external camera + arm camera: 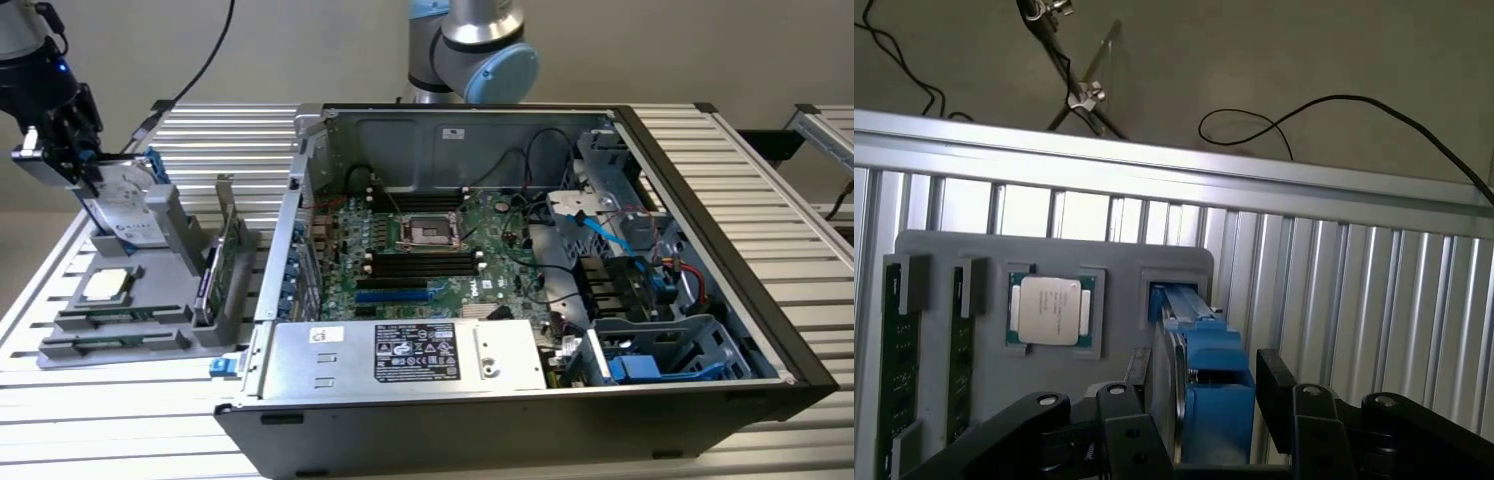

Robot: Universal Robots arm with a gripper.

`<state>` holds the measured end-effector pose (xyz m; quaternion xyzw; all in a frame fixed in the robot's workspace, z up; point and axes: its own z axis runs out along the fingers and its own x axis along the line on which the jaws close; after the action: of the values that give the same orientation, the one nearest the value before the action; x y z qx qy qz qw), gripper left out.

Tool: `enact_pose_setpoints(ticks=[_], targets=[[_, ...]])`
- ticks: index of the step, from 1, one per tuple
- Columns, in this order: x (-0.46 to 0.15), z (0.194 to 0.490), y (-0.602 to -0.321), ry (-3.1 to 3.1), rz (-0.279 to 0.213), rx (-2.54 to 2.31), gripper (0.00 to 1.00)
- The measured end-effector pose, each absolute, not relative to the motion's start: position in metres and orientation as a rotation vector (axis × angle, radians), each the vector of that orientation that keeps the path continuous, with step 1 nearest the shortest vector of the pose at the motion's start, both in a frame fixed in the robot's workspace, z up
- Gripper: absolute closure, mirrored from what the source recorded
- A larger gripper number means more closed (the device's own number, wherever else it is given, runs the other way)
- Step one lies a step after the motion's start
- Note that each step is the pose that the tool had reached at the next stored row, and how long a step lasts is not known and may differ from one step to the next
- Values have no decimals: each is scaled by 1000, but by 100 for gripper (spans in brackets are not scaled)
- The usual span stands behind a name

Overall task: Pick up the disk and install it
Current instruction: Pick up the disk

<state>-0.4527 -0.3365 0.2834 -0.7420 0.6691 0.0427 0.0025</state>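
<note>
The disk [130, 208], a silver-grey drive with a white label in a blue carrier, stands on edge in the back slot of the grey holder [167, 300] at the exterior view's left. My gripper [84, 180] reaches down onto its top edge. In the wrist view the disk [1209, 385] appears edge-on, its lower end still in the holder's slot [1154, 300]. The black fingers [1286, 410] press against both of its sides, so my gripper [1211, 415] is shut on it.
The holder also carries a square silver chip [1049, 310], memory sticks [899, 370] and a thin dark upright card [220, 262]. The open computer case [307, 200] lies to the exterior view's right, with blue-trimmed drive bays [667, 350]. Cables [1334, 110] trail beyond the table edge.
</note>
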Motion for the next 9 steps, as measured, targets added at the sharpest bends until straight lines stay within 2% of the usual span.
enact_pose_setpoints(ticks=[9], targets=[[-453,282,-336,2106,142,-2325,46]])
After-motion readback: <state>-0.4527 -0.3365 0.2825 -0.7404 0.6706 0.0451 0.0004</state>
